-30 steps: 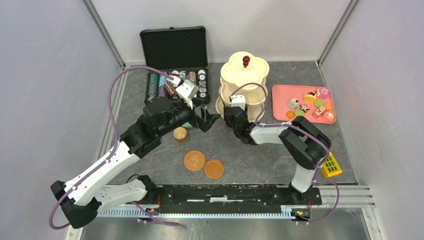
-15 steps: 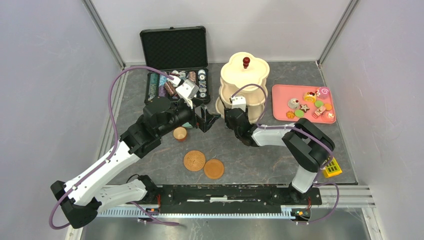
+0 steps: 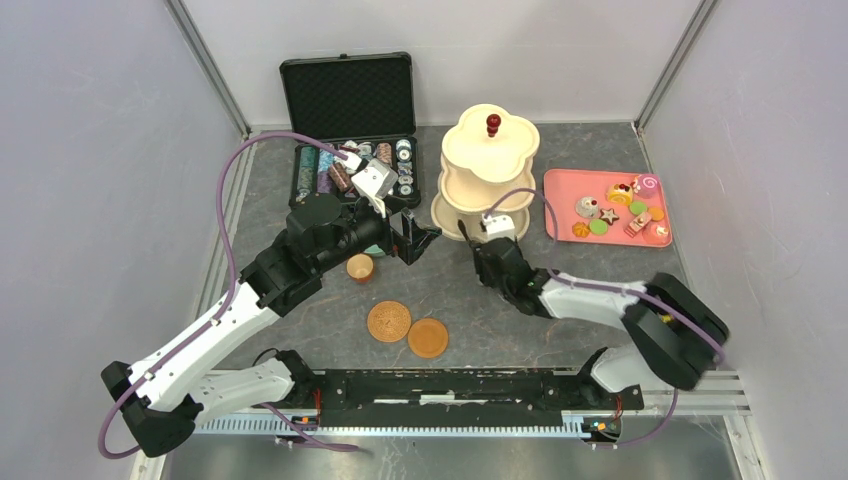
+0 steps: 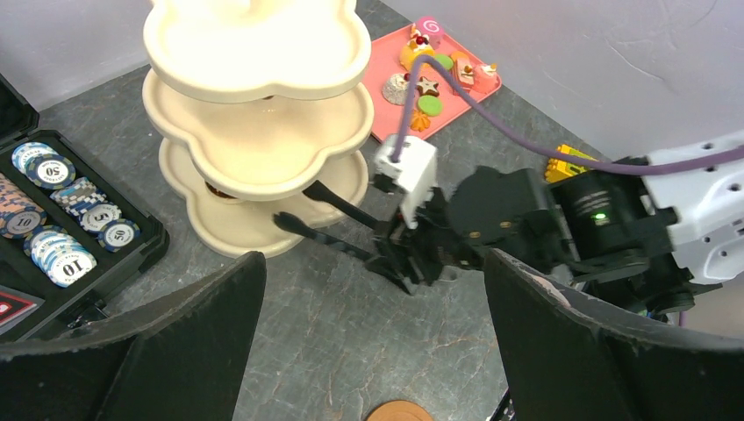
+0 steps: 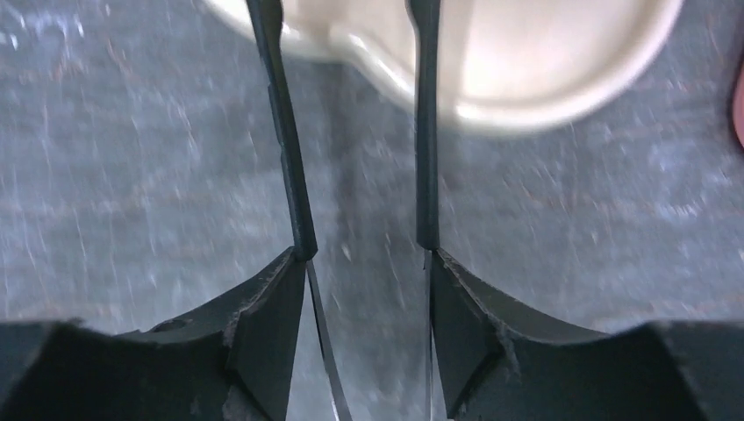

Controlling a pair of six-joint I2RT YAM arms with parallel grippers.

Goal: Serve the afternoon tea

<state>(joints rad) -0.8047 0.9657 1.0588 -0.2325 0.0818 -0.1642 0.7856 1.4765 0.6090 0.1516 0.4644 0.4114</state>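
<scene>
The cream three-tier stand [image 3: 489, 170] with its red knob [image 3: 492, 123] stands at the back middle. My right gripper [image 3: 472, 238] lies low on the table in front of it. Its thin fingers [image 5: 279, 132] are a little apart, open with nothing between them, and their tips reach the bottom tier [image 5: 526, 61]. My left gripper [image 3: 415, 240] hovers wide open just left of the stand, empty [image 4: 373, 342]. The small brown cup [image 3: 360, 267] stands below my left wrist. Two brown saucers [image 3: 389, 321] [image 3: 428, 338] lie nearer. Toy pastries [image 3: 615, 208] sit on a pink tray [image 3: 560, 190]. The teal cup is mostly hidden behind my left arm.
An open black case of poker chips [image 3: 352, 165] sits at the back left, close to my left wrist. A yellow toy [image 4: 566, 162] lies behind my right arm. Grey walls close in both sides, and the arms' rail runs along the near edge.
My right arm has drawn back from the stand toward the near right, its elbow swinging out right, and its jaws have narrowed a little. The left arm has stayed still.
</scene>
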